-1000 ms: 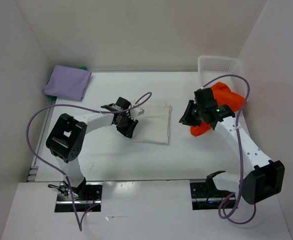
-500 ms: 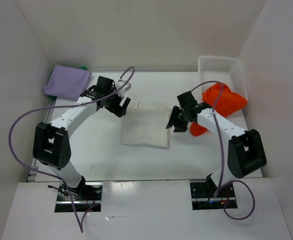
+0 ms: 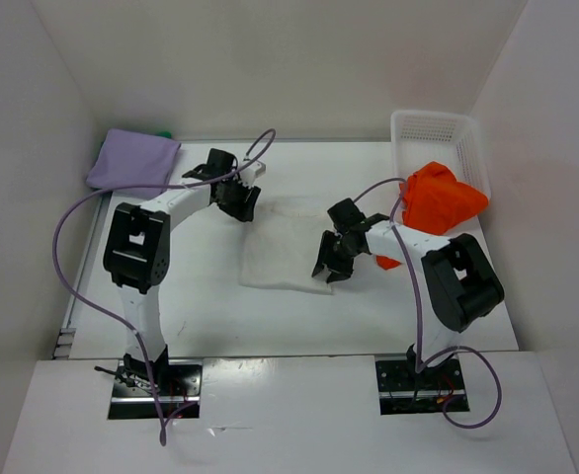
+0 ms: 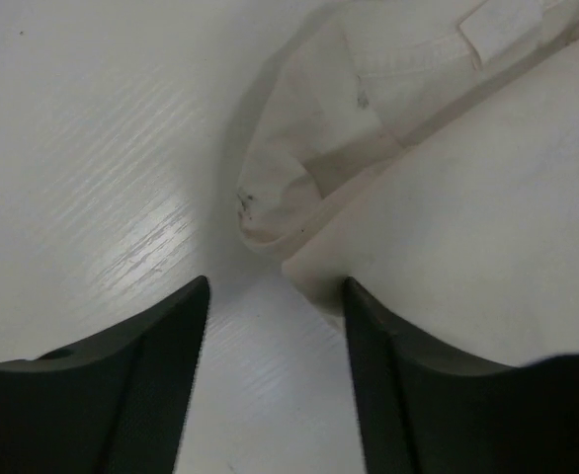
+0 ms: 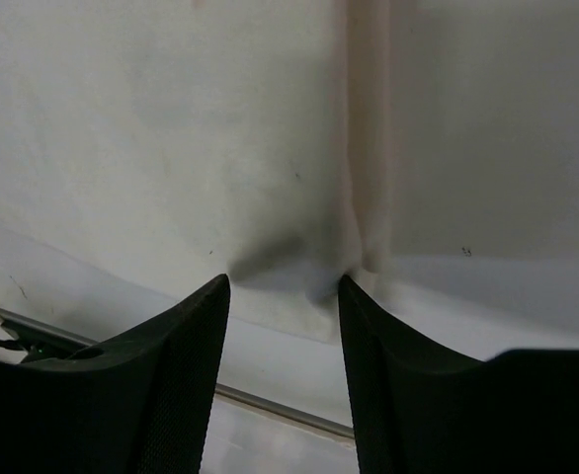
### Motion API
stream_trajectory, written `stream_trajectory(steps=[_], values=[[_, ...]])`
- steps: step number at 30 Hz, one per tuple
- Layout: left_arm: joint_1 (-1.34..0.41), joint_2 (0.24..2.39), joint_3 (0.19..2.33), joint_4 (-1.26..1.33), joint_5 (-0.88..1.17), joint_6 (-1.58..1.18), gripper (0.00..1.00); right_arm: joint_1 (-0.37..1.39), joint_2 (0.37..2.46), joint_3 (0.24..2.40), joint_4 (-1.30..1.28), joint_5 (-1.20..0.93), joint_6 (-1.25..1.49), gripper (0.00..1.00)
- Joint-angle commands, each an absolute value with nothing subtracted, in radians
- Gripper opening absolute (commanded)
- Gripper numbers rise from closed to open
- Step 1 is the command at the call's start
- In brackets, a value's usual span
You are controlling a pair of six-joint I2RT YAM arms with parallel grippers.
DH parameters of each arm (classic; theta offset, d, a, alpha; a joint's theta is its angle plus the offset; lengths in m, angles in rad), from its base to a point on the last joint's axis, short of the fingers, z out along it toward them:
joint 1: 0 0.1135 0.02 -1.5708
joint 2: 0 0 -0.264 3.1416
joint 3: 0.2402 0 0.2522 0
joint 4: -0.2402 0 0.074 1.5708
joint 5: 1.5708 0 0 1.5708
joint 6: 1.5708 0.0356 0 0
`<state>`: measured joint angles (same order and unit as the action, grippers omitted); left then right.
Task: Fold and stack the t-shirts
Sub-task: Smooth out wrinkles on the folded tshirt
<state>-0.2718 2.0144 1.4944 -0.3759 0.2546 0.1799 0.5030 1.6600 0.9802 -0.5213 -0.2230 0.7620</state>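
White t-shirt (image 3: 282,259) edges between spread grippers (image 3: 240,203) (image 3: 328,270)

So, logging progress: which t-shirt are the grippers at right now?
The white t-shirt, flat between the left gripper and right gripper; the lavender t-shirt lies folded far left, the orange-red t-shirt bunched by the basket.

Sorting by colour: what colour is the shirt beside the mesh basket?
The shirt is orange-red, clearest in top external view.

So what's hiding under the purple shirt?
A small bit of green cloth pokes out at the far edge of the purple shirt, so it seems to lie underneath. The rest of it is hidden.
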Motion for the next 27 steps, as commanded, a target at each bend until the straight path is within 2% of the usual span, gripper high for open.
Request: stream_trajectory(steps=[1,5,10,13,16,17,18,21,27], values=[[-0.268,2.023,1.539,-0.344,0.313,0.181,0.6,0.508,1.661,0.969,-0.468,-0.221,0.776,0.53],[-0.268,2.072,1.578,-0.334,0.313,0.16,0.49,0.508,1.681,0.969,-0.486,-0.2,0.776,0.44],[-0.268,2.103,1.6,-0.288,0.301,0.112,0.48,0.508,1.701,0.989,-0.505,-0.154,0.747,0.44],[-0.258,2.092,1.612,-0.314,0.311,0.094,0.64,0.499,1.701,1.002,-0.526,-0.143,0.729,0.44],[-0.229,1.978,1.56,-0.314,0.35,0.084,0.77,0.499,1.671,1.02,-0.548,-0.132,0.718,0.48],[-0.215,1.945,1.542,-0.314,0.362,0.075,0.88,0.499,1.661,1.02,-0.558,-0.118,0.718,0.49],[-0.183,1.919,1.53,-0.34,0.398,0.066,0.92,0.499,1.652,1.031,-0.558,-0.109,0.718,0.5],[-0.156,1.904,1.529,-0.463,0.469,0.055,1.0,0.499,1.629,1.045,-0.583,-0.109,0.718,0.52],[-0.21,1.917,1.368,-0.544,0.509,0.117,1.0,0.479,1.598,1.089,-0.626,-0.1,0.689,0.53]])
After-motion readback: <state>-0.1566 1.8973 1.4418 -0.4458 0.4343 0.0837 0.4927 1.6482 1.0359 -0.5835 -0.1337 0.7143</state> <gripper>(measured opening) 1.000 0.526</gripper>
